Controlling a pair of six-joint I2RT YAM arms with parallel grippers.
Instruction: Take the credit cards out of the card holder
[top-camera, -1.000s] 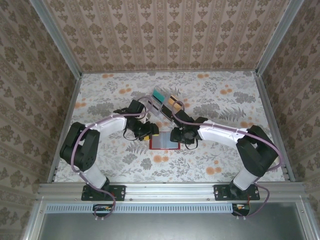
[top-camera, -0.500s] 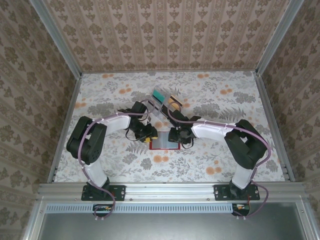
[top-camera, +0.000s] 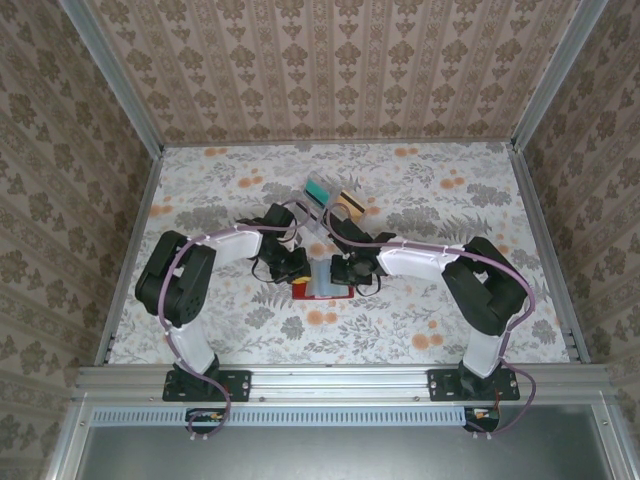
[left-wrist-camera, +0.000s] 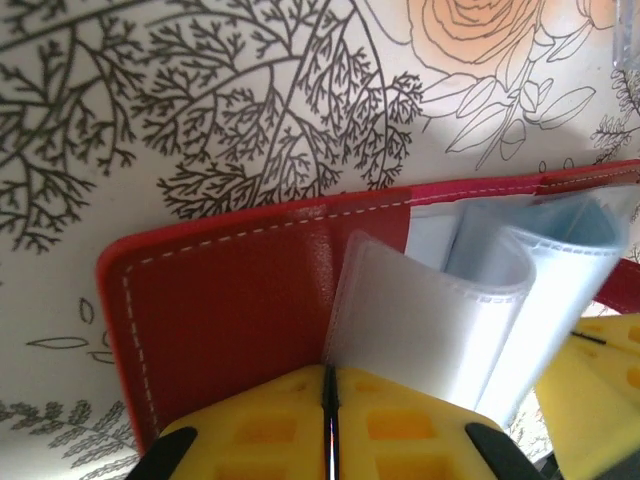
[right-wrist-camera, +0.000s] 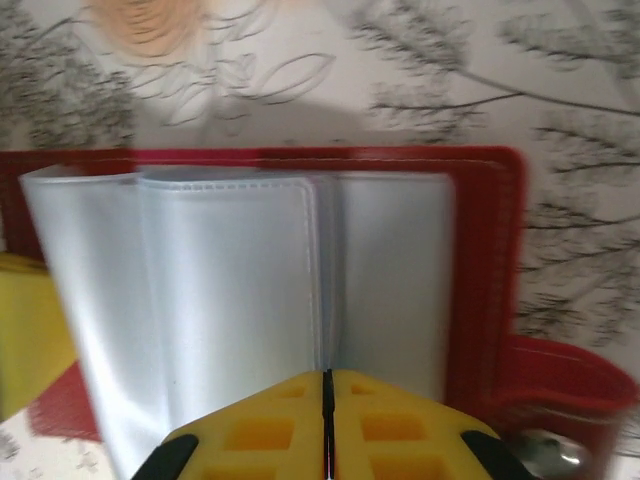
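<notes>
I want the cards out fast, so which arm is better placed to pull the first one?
Probably right. The left end effector and right end effector are shut on the sleeves; the bulged one is on the right arm's side, so left can hold.

The card holder is red with white stitching, its sleeves pale blue-grey; the table cover shows grey ferns and orange roses.
</notes>
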